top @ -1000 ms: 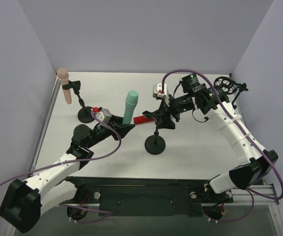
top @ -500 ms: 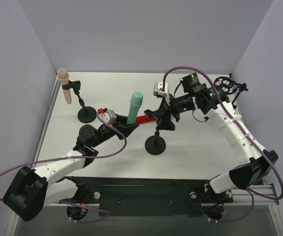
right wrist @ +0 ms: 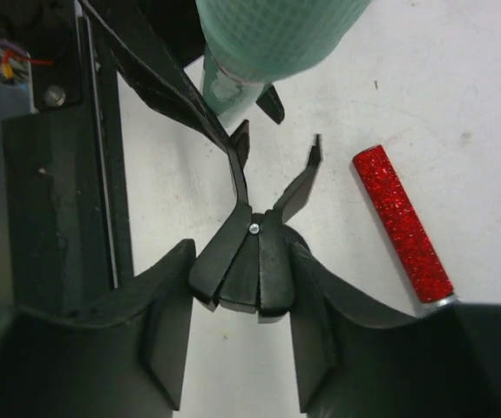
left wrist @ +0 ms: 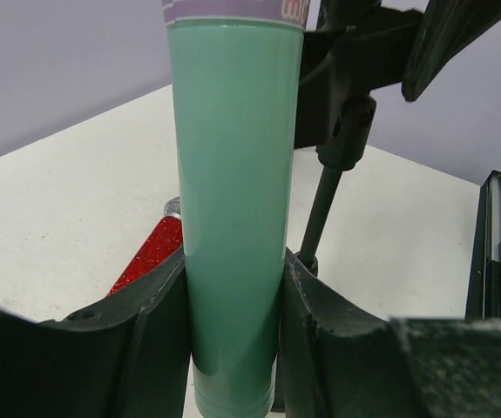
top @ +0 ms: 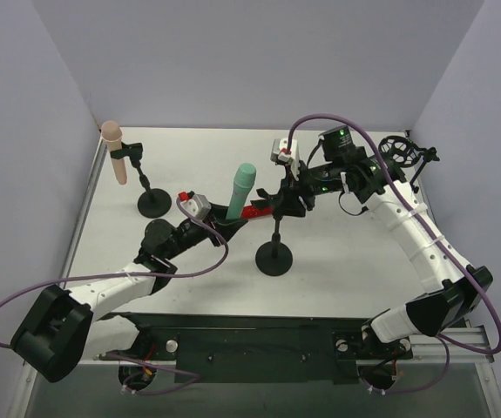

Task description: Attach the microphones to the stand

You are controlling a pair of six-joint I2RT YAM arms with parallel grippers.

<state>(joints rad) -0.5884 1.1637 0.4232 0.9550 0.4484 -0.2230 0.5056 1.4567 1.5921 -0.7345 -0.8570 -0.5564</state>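
Left gripper [left wrist: 233,348] around mint microphone [left wrist: 233,157] (handle)

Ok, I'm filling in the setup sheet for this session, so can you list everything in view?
pink microphone: one, pale pink, clipped in the back-left stand
green microphone: one, mint green, held tilted off the table beside the middle stand
red microphone: one, glittery red, lying on the table by the middle stand
back-left stand: one, black, near the left wall
middle stand: one, black, centre of the table; its clip is spread open
back-right stand: one, black, far right corner, no microphone in it
table: one, white
left arm: white and black, jaws closed on the green microphone
right arm: white and black, jaws squeezing the clip
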